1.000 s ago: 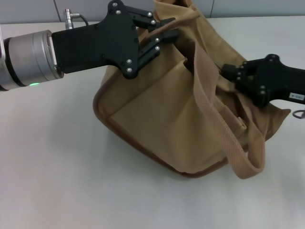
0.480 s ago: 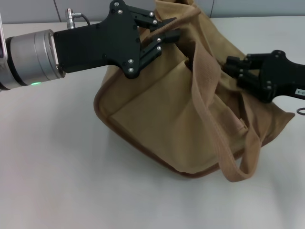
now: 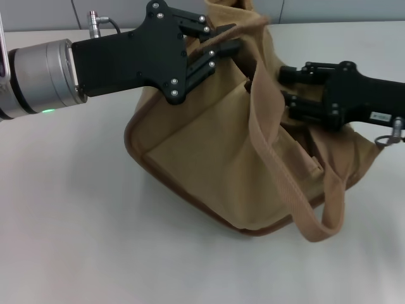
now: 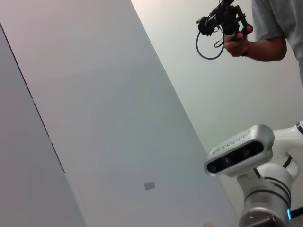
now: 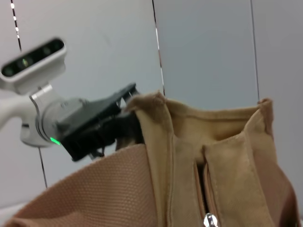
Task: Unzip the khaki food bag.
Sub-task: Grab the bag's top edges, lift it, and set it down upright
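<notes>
The khaki food bag (image 3: 209,158) lies tilted on the white table in the head view, with one wide strap handle (image 3: 278,164) looping down its front. My left gripper (image 3: 221,43) is shut on the bag's upper edge and holds it up. The right wrist view shows this grip (image 5: 130,101) too. My right gripper (image 3: 288,87) is at the bag's top right, just behind the strap, with its fingers apart. The right wrist view shows the zipper slit (image 5: 201,184) and the metal pull (image 5: 209,220) low in the picture. The left wrist view does not show the bag.
The white table (image 3: 76,221) spreads to the left and front of the bag. A metal plug with a cable (image 3: 95,19) is fixed to my left arm. In the left wrist view a person (image 4: 267,28) holds a camera by a grey wall.
My right gripper has moved slightly left. The strap loop has shifted a little. My left gripper has held still.
</notes>
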Motion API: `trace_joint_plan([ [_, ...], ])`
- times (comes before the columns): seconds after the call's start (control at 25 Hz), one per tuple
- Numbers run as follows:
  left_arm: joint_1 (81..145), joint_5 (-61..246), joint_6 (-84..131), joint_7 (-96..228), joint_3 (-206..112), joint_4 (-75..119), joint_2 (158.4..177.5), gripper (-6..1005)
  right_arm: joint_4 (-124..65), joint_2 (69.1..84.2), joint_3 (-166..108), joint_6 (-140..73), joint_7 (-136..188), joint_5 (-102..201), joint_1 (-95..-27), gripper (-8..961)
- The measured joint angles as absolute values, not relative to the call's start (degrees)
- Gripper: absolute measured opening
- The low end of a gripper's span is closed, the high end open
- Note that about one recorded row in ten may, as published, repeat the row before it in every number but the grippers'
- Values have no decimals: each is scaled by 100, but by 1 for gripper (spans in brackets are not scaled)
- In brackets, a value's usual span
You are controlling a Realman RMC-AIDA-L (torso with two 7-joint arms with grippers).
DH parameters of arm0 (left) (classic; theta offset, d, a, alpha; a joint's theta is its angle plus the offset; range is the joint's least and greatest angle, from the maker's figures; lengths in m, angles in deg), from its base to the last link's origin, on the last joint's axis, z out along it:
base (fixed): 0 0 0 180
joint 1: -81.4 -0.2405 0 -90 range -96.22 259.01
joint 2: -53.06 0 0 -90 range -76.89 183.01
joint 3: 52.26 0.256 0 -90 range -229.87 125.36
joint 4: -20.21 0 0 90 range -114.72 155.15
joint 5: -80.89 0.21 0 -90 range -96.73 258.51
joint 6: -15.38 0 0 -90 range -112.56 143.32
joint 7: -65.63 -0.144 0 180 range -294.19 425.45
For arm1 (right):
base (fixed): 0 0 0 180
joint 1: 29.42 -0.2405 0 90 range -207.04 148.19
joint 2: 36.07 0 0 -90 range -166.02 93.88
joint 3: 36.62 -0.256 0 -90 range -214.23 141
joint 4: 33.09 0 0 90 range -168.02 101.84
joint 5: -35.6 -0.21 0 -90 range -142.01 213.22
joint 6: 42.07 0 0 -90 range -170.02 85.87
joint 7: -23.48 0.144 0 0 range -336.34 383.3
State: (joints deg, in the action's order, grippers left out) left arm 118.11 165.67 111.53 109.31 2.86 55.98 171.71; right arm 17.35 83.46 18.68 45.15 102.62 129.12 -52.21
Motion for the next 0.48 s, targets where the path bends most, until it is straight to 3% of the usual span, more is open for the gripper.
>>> trace_joint_plan([
  [0.28, 11814, 16567, 11163, 10931, 285, 5598, 17179, 87, 1810, 8340, 2466, 3990, 10372, 12908, -5327, 531],
  [0.48, 11809, 16568, 11189, 10931, 285, 5602, 17180, 88, 1982, 8347, 2744, 3739, 10539, 12937, -5333, 360],
])
